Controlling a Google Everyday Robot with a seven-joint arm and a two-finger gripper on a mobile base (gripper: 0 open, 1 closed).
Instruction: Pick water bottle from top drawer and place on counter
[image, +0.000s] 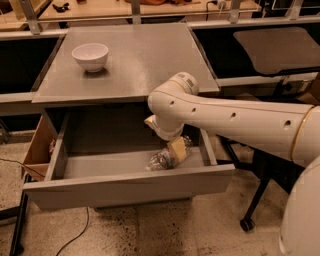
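One water bottle (161, 160) lies on its side by the top drawer's (125, 187) front wall, the gripper (175, 149) at it; whether the gripper grasps it cannot be told. Probably light, slick and crushable: best held gently across its ribbed middle.

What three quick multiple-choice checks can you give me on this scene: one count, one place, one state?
1. How many bowls stand on the counter? A none; B one; C two.
2. Where is the water bottle? A on the counter; B on the floor; C in the top drawer.
3. The top drawer is: A pulled open; B shut; C taken out of the cabinet.

Key: B, a single white bowl stands at the counter's far left; C, the bottle lies on the drawer's floor, with the claw down at it; A, the drawer's front panel stands forward and its inside shows.
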